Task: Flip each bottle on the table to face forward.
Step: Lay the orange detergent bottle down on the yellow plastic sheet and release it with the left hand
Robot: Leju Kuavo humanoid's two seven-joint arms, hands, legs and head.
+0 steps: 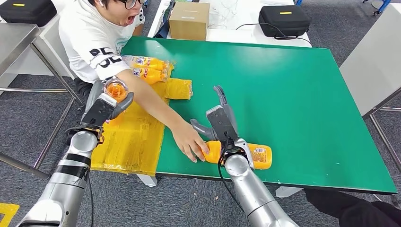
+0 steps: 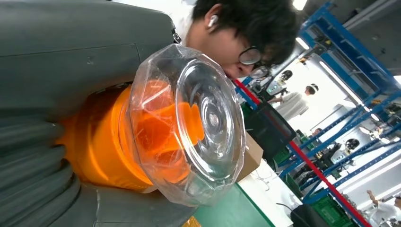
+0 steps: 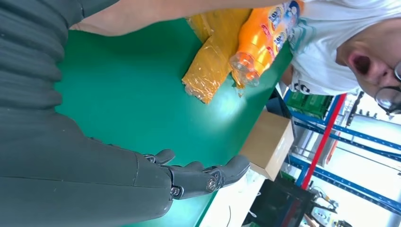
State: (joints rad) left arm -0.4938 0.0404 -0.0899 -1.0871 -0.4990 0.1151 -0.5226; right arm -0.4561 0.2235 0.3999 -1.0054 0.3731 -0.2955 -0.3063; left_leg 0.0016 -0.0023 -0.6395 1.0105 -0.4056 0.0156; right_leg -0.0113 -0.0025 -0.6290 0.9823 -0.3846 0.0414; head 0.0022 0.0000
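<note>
My left hand (image 1: 105, 105) grips an orange bottle (image 1: 116, 89) over the table's left edge; the left wrist view shows the bottle's clear cap sticking out past the grey fingers (image 2: 33, 161). Another orange bottle (image 1: 257, 155) lies on its side near the front edge of the green table (image 1: 293, 94). A person's hand (image 1: 189, 142) holds its left end. My right hand (image 1: 222, 120) hovers just above that bottle, fingers (image 3: 208, 177) spread and holding nothing. Two more orange bottles (image 1: 149, 68) lie at the table's left side, the same bottles (image 3: 262, 40) showing in the right wrist view.
A person in a white shirt (image 1: 94, 38) leans in from the left, arm stretched across the table. Yellow plastic wrap (image 1: 127, 137) covers the table's left part. A cardboard box (image 1: 189, 20) and a black case (image 1: 283, 20) sit on the white table behind.
</note>
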